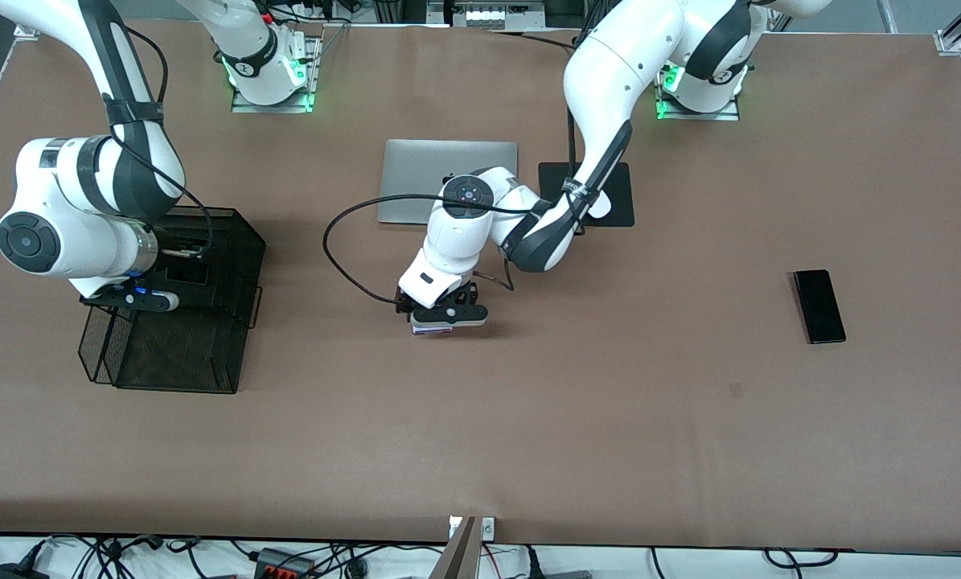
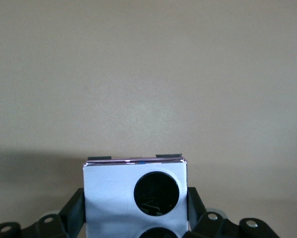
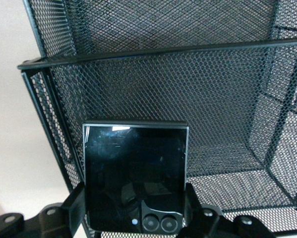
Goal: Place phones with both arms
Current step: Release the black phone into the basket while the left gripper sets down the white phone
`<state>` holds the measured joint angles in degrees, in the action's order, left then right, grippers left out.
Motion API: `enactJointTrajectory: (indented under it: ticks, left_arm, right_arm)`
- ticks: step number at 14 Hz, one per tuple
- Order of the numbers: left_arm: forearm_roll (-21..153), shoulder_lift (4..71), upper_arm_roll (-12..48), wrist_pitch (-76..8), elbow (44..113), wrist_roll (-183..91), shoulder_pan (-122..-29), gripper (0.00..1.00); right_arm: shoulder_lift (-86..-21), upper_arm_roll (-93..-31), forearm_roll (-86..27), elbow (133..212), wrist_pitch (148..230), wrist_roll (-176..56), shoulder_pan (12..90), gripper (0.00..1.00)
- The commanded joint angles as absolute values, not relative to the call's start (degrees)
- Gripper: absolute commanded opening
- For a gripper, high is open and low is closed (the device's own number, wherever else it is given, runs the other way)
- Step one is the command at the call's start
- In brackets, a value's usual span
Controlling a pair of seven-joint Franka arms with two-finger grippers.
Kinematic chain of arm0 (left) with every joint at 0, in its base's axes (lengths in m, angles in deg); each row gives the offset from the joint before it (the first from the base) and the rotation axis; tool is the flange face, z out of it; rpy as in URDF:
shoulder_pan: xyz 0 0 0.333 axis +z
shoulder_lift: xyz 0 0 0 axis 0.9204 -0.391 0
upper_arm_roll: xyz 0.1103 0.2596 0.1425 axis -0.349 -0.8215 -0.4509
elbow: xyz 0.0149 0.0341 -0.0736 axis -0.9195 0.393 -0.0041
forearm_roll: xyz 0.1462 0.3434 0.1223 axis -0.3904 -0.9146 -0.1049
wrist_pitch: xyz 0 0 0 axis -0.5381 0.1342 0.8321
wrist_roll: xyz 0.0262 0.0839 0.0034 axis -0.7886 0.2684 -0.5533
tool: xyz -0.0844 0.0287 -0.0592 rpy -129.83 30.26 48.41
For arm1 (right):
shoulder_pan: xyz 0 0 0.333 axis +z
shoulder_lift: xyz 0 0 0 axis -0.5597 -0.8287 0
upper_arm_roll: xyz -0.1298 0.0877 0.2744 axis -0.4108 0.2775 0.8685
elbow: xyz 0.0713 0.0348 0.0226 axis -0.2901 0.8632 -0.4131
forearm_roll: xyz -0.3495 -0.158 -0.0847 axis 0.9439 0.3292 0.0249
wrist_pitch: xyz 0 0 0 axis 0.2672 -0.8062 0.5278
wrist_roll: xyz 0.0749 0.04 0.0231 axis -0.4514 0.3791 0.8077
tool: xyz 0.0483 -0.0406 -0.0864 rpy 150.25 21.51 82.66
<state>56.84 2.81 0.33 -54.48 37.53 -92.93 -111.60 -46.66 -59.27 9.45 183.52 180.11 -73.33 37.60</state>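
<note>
You have the lilac phone (image 2: 133,198) pinched across its sides in the left pincer (image 1: 445,316), low over the middle of the brown tabletop (image 1: 528,434). In the left wrist view its two round black lenses face the camera, and the pincer's fingers (image 2: 75,208) press on either side of the case. From the front only a sliver of the phone (image 1: 432,328) shows under the pincer; you cannot tell whether it touches the tabletop.

The small black folded phone (image 3: 136,176) is clamped in the right pincer (image 1: 138,299), its fingers (image 3: 74,203) tight against the phone's edges. That pincer is over the black mesh basket (image 1: 207,354) at the right arm's end of the tabletop, and the right wrist view shows the phone hanging inside the basket's mesh walls (image 3: 227,124).

The long black phone (image 1: 819,305) lies flat on the tabletop toward the left arm's end, well apart from both pincers.

Near the arms' bases, a shut silver laptop (image 1: 416,173) lies beside a black mat (image 1: 621,201); the left arm reaches over both.
</note>
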Motion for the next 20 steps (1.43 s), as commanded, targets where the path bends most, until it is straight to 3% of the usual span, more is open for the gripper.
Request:
enactJointTrajectory:
  ticks: [1, 2, 3, 4, 8, 11, 14, 20]
  left_arm:
    - [56.86, -0.78, -5.00, -54.73, 33.10, -90.85, -115.75, 0.49]
    - [56.86, -1.57, -5.10, -54.90, 32.84, -90.76, -115.76, 0.49]
    - [56.86, -2.27, -5.10, -55.25, 32.49, -90.68, -115.76, 0.49]
    - [56.77, -3.06, -5.19, -56.48, 32.22, -90.76, -115.93, 0.49]
    - [56.77, -3.95, -5.62, -56.93, 32.22, -90.50, -116.81, 0.54]
    - [56.77, -4.30, -5.80, -57.80, 32.31, -90.15, -116.73, 0.77]
    - [56.77, -4.30, -5.80, -58.86, 32.31, -89.36, -116.64, 1.00]
    - [56.86, -3.43, -5.80, -58.42, 32.57, -86.90, -116.03, 1.00]
  right_arm:
    - [-46.16, -58.62, 9.83, 184.44, 181.07, -73.35, 36.93, 0.43]
    - [-46.24, -58.62, 9.83, 184.44, 181.15, -73.44, 36.93, 0.60]
    - [-46.42, -58.62, 9.57, 184.17, 181.50, -73.53, 37.02, 0.92]
    - [-46.42, -58.62, 9.57, 183.91, 181.85, -73.53, 37.11, 1.00]
    - [-45.72, -58.45, 9.66, 179.97, 179.76, -73.53, 37.37, 1.00]
    - [-45.80, -58.27, 9.48, 173.56, 174.05, -73.27, 37.29, 1.00]
    - [-46.68, -57.92, 9.22, 168.63, 174.04, -70.81, 37.29, 1.00]
    - [-49.40, -57.75, 8.96, 166.33, 177.19, -70.53, 41.76, 1.00]
